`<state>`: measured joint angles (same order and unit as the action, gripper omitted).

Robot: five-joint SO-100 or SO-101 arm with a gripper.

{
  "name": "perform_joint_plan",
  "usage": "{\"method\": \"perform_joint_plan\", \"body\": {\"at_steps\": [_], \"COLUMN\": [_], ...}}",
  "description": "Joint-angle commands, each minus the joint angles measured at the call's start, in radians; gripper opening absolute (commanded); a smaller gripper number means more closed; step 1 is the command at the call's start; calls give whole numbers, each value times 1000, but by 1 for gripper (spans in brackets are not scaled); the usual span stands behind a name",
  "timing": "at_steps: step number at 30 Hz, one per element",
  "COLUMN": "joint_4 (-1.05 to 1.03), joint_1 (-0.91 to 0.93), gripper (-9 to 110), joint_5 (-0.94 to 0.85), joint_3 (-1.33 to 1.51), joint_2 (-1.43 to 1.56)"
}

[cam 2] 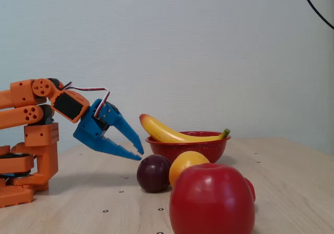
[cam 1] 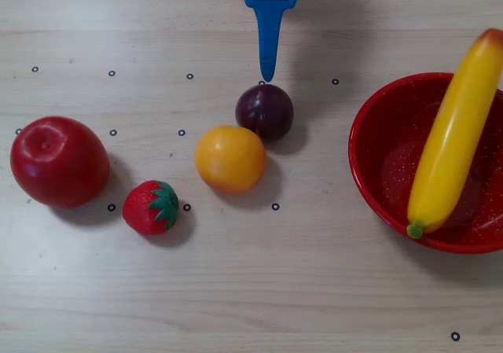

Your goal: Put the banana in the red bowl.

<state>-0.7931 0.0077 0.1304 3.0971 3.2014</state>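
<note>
The yellow banana (cam 1: 452, 133) lies slanted in the red bowl (cam 1: 369, 145) at the right of the overhead view. Its green stem rests on the near rim and its orange end sticks out over the far rim. In the fixed view the banana (cam 2: 167, 132) lies across the top of the bowl (cam 2: 188, 149). My blue gripper (cam 1: 267, 76) is empty with its fingertips apart, well left of the bowl and just behind a dark plum. In the fixed view the gripper (cam 2: 139, 155) points down, a little above the table.
A dark plum (cam 1: 265, 111) sits right under the gripper tip, with a round orange fruit (cam 1: 230, 158) in front of it. A strawberry (cam 1: 151, 207) and a big red apple (cam 1: 59, 162) lie to the left. The orange arm base (cam 2: 31, 140) stands at the left of the fixed view.
</note>
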Motion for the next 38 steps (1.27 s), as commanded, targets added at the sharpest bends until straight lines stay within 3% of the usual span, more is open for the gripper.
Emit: {"method": "perform_joint_plan", "body": {"at_steps": [1,9,38], "joint_4": [25,-46,-84], "joint_1": [20,63,63], "gripper": [0,0,0], "joint_5": [-60,-144,-143], "joint_3": [21,23,23], "joint_2": [6,8,28]}}
